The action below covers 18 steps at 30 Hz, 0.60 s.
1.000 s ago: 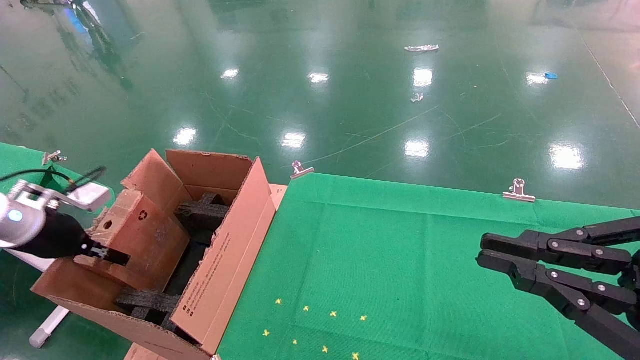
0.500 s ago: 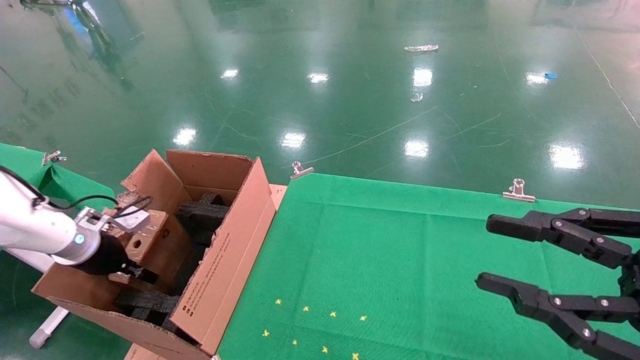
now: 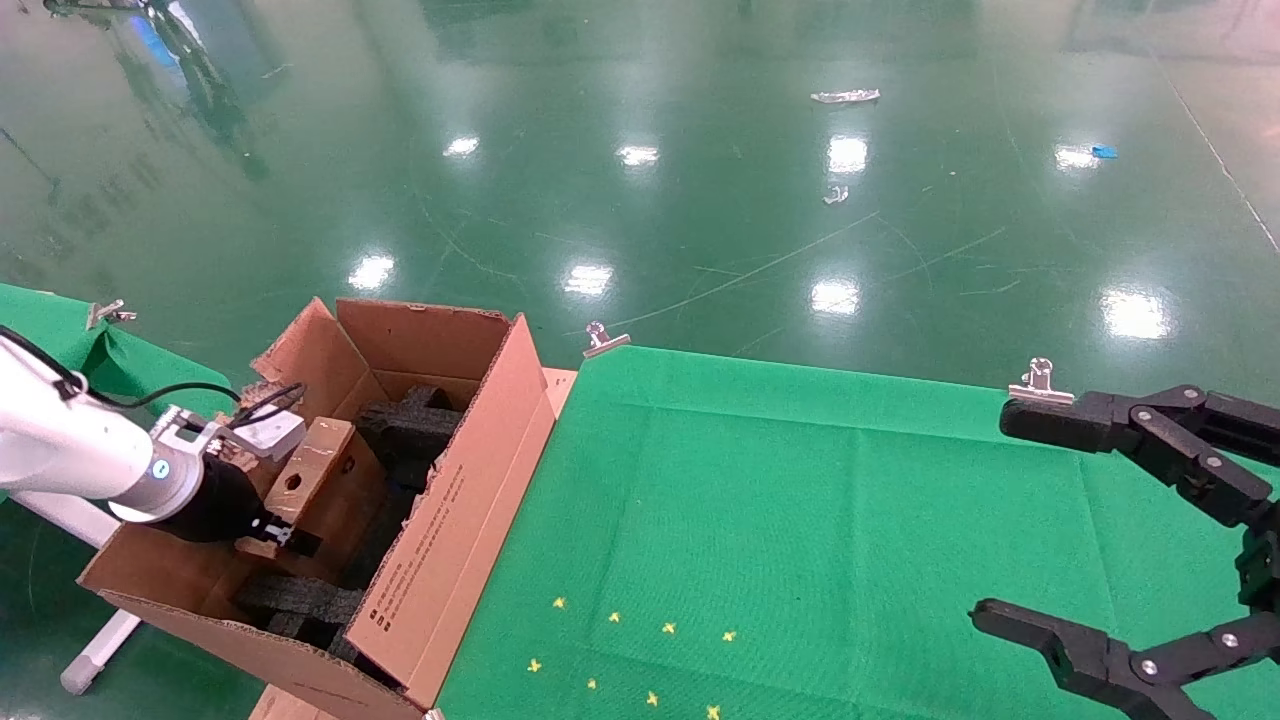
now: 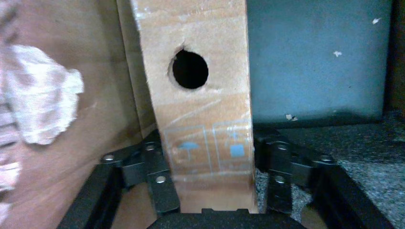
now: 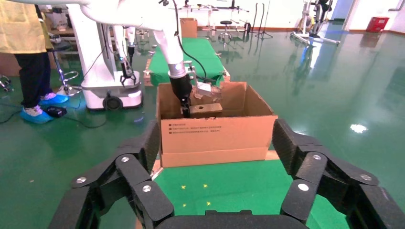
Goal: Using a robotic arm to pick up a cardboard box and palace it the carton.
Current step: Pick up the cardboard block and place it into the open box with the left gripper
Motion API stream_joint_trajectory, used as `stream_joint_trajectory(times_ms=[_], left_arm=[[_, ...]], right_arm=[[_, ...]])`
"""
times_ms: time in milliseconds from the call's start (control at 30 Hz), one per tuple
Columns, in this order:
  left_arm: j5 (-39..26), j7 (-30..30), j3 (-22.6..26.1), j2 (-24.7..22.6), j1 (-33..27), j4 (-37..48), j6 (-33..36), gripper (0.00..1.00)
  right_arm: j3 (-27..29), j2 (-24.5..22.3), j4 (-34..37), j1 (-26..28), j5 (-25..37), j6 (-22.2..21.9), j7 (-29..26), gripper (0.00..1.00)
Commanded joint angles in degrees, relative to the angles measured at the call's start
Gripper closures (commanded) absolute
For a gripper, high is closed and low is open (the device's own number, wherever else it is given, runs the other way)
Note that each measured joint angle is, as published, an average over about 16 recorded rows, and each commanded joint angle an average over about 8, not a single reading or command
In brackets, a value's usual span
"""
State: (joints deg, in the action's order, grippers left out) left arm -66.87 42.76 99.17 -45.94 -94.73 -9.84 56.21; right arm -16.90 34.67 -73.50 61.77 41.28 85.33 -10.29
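The robotic arm (image 3: 70, 455), my left one, reaches into the carton (image 3: 455, 520) from the left. Its left gripper (image 3: 288, 535) is shut on the near end of the cardboard box (image 3: 325, 470), a slim brown box with a round hole (image 3: 293, 482). In the left wrist view the fingers (image 4: 160, 179) press both sides of the cardboard box (image 4: 200, 114), which is taped and has a hole (image 4: 190, 69). It is down between the black foam blocks (image 3: 405, 425). My right gripper (image 3: 1000, 515) stands wide open over the green table, far right, with nothing in it.
A green cloth table (image 3: 800, 500) with yellow marks (image 3: 620, 650) lies right of the carton, held by binder clips (image 3: 604, 340). The carton's tall flap (image 3: 480, 440) stands between the box and the table. A person (image 5: 28, 57) stands beyond it.
My left gripper has carried the cardboard box rightward and down between the carton's flaps. My right gripper has spread from nearly shut to wide open.
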Motion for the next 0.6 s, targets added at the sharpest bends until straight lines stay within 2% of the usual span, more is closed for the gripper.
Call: stream_joint_trajectory(times_ms=[33, 600], left_arm=[[0.3, -1.0, -0.2, -0.3, -0.2, 1.1, 0.6, 0.00], [2.0, -4.8, -1.4, -1.8, 0.4, 6.3, 2.2, 0.00]], right_arm=[[0.0, 0.0, 0.0, 0.0, 0.0, 0.0, 0.0, 0.00], [-0.1, 0.0, 0.0, 0.0, 0.0, 0.0, 0.0, 0.00]])
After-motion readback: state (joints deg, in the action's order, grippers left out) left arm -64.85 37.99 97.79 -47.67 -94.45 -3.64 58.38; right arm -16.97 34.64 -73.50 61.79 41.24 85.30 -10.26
